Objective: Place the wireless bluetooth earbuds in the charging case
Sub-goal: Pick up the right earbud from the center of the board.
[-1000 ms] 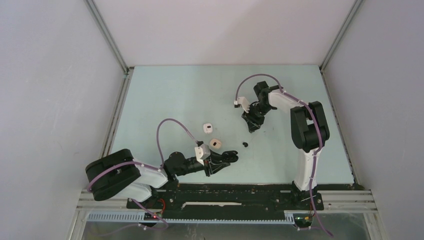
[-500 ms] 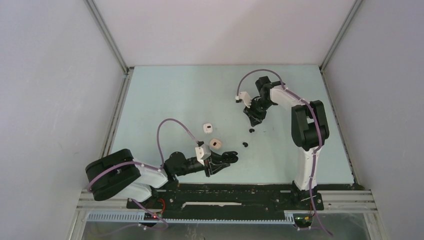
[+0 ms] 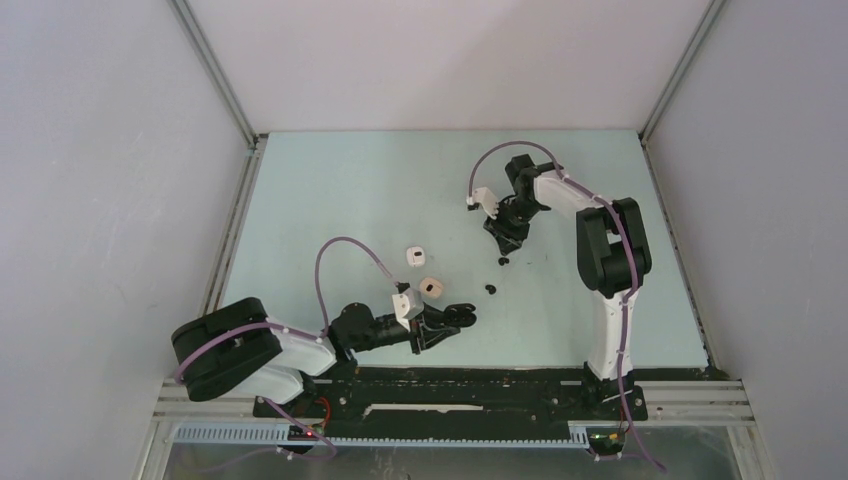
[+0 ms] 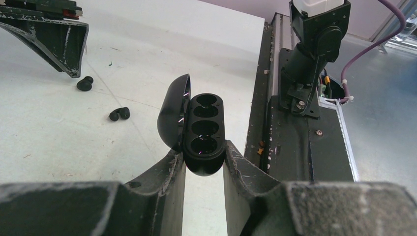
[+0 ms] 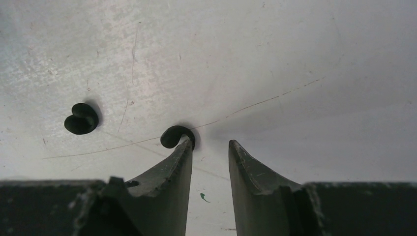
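Your left end effector [image 4: 204, 158] is clamped on the near end of the black charging case [image 4: 202, 129], with one finger pressing each side. The case juts out past the fingertips, its lid [image 4: 173, 115] swung open to the left in the wrist view and its round wells facing the camera. You cannot tell from here whether anything sits in those dark, glossy wells. Your right end effector [image 5: 210, 146] points down at the tabletop [image 5: 295, 73], its fingers apart with nothing between them. A black earbud [image 5: 175, 135] lies on the tabletop against the outer side of the left-hand fingertip in that wrist view, outside the gap. A second black earbud [image 5: 81, 119] lies further left, apart from the first. Seen from above, both buds lie between your two arms, apart from the held case. A small white case [image 3: 415, 257] and a small beige case [image 3: 431, 287] sit near each other, just beyond the left end effector
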